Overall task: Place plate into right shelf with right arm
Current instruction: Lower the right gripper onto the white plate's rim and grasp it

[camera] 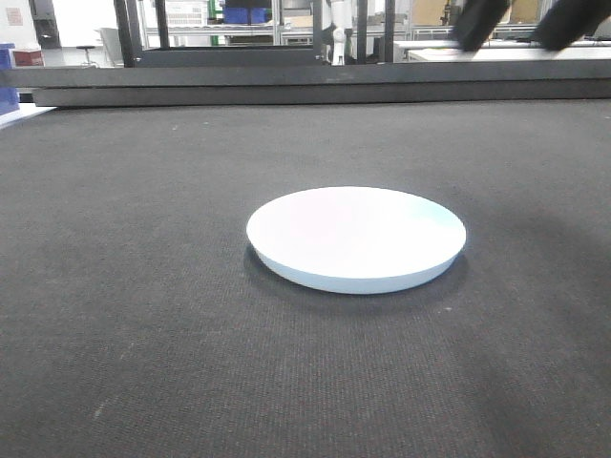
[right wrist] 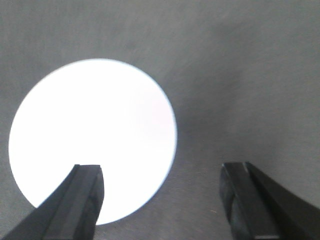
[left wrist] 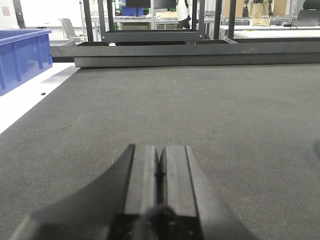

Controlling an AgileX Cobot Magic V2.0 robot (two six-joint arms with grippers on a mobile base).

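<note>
The white round plate point(camera: 355, 237) lies flat on the dark mat, near the middle of the front view. My right gripper point(right wrist: 161, 167) hangs above it, open wide and looking down at a slant. Its left finger is over the plate point(right wrist: 92, 145) and its right finger is over bare mat, so the plate's right edge lies between them. The same gripper point(camera: 509, 46) shows as two dark blurred fingers at the top right of the front view. My left gripper point(left wrist: 161, 147) is shut and empty, low over the mat. The right shelf is out of view.
A raised dark ledge point(camera: 315, 81) runs along the mat's far edge. A blue plastic bin point(left wrist: 22, 55) stands on a white surface off the mat's left side. Metal frames and benches point(left wrist: 150, 30) stand further back.
</note>
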